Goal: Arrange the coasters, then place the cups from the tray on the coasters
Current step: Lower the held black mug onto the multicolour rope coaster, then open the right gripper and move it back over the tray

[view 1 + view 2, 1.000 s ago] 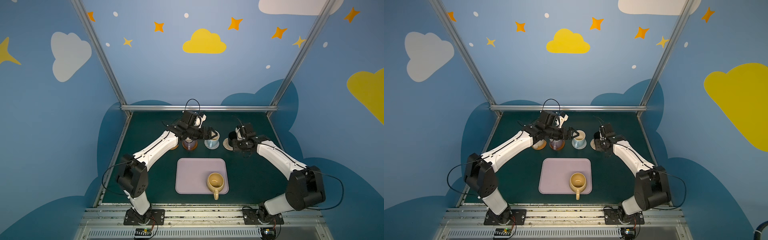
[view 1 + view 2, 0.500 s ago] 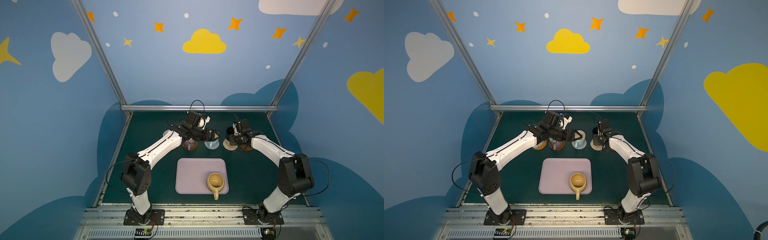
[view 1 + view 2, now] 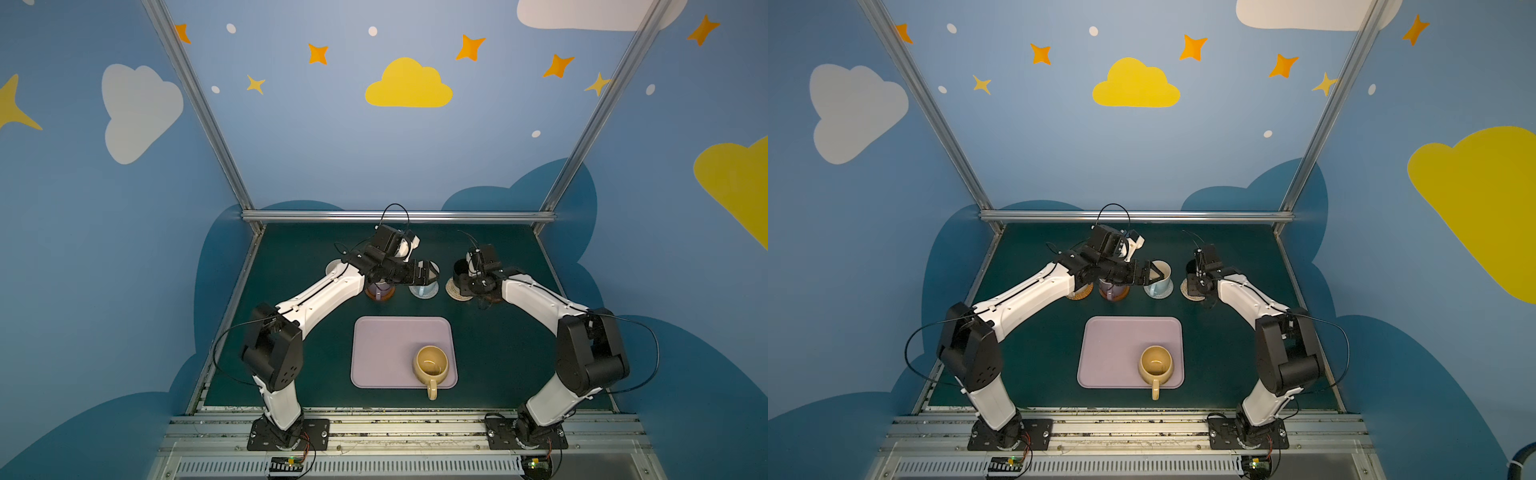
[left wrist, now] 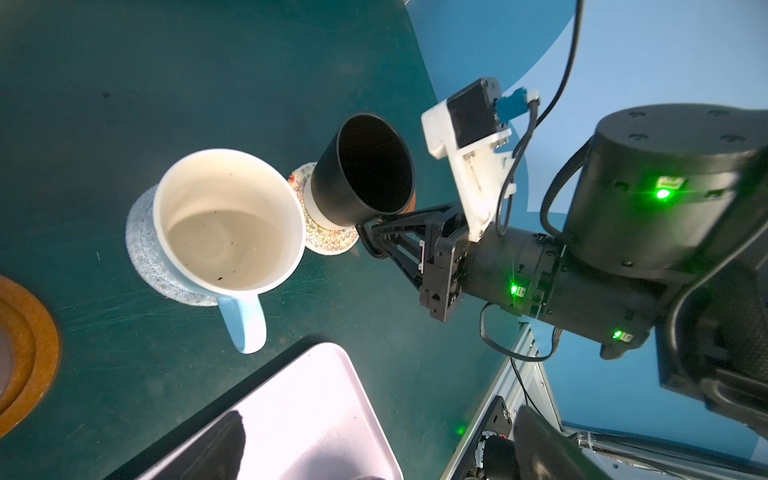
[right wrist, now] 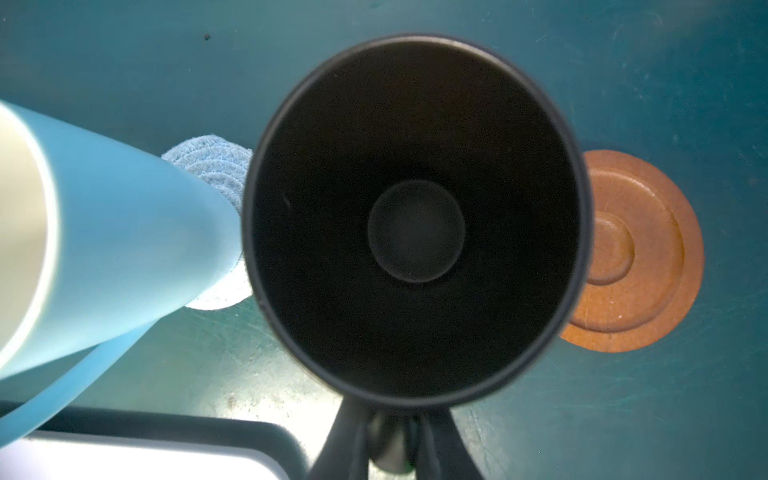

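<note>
The right pincer (image 4: pixel 370 235) pinches the black cup (image 4: pixel 365 170) by its handle, to lower it on the beige coaster (image 4: pixel 330 243), centre of frame (contact unclear). The left pincer (image 3: pixel 430 273) hangs spread; the mustard cup (image 3: pixel 431 363) stands on the tray (image 3: pixel 382 349), lower centre.

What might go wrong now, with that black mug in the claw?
1. The right claw grips the black mug by its handle, near the light blue mug; a small swing might knock them together.
2. The open left claw hangs higher than the light blue mug and might nudge it off its grey-white coaster if lowered.
</note>
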{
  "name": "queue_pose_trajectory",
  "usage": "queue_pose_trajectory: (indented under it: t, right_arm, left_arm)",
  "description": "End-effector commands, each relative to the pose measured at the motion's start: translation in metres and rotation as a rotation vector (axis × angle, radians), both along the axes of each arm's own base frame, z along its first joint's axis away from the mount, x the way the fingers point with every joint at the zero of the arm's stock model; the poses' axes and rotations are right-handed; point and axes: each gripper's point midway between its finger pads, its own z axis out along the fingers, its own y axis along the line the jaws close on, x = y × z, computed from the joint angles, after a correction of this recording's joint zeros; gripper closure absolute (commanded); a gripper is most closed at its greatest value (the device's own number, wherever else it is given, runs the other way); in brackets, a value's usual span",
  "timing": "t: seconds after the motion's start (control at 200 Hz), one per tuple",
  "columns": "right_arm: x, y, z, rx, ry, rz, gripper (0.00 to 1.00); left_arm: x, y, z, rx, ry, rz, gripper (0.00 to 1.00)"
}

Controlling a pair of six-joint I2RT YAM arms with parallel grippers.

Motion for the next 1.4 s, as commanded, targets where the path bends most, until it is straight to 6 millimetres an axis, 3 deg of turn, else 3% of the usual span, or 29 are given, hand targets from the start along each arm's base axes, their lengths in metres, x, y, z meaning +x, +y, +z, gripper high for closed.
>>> queue_pose_trajectory:
  t: [0.0,0.03,0.105,0.19,0.285,0.586,0.631,0.816,0.961,1.071,1.392]
  right_arm:
    - [-0.002,0.006,0.011,0.03,-0.046,-0.003,1.0]
    - [-0.003,0.006,0.012,0.036,-0.05,-0.001,0.99]
    - [-0.006,0.008,0.014,0.041,-0.06,0.003,0.62]
    - [-0.005,0.007,0.017,0.038,-0.067,0.003,0.35]
    - [-0.004,0.005,0.021,0.028,-0.074,0.003,0.21]
    - [-0.012,-0.003,0.037,0.015,-0.082,-0.032,0.17]
    - [-0.016,-0.005,0.041,0.019,-0.086,-0.037,0.09]
    - [-0.041,-0.009,0.057,0.034,-0.092,-0.033,0.08]
    - [-0.068,-0.008,0.072,0.028,-0.107,0.005,0.08]
    - [-0.097,0.006,0.078,0.054,-0.087,0.081,0.08]
    - [-0.185,0.042,0.055,0.093,0.051,0.216,0.08]
  left_arm:
    - [-0.002,0.001,0.003,-0.002,-0.013,0.001,0.0]
    - [-0.002,0.001,0.003,-0.001,-0.011,0.003,0.0]
    - [-0.002,0.001,0.003,-0.002,-0.01,0.006,0.0]
    - [-0.001,0.001,0.002,-0.003,-0.01,0.009,0.0]
    - [-0.001,0.001,0.005,-0.005,-0.016,0.01,0.0]
    - [-0.005,0.008,0.006,0.01,-0.021,0.023,0.0]
    - [-0.007,0.011,0.007,0.012,-0.022,0.028,0.0]
    - [-0.023,0.022,0.017,0.012,-0.037,0.027,0.0]
    - [-0.037,0.028,0.024,0.014,-0.034,-0.003,0.0]
    - [-0.048,0.032,0.022,0.016,-0.01,-0.023,0.0]
    - [-0.083,0.047,0.003,0.021,0.066,-0.069,0.0]
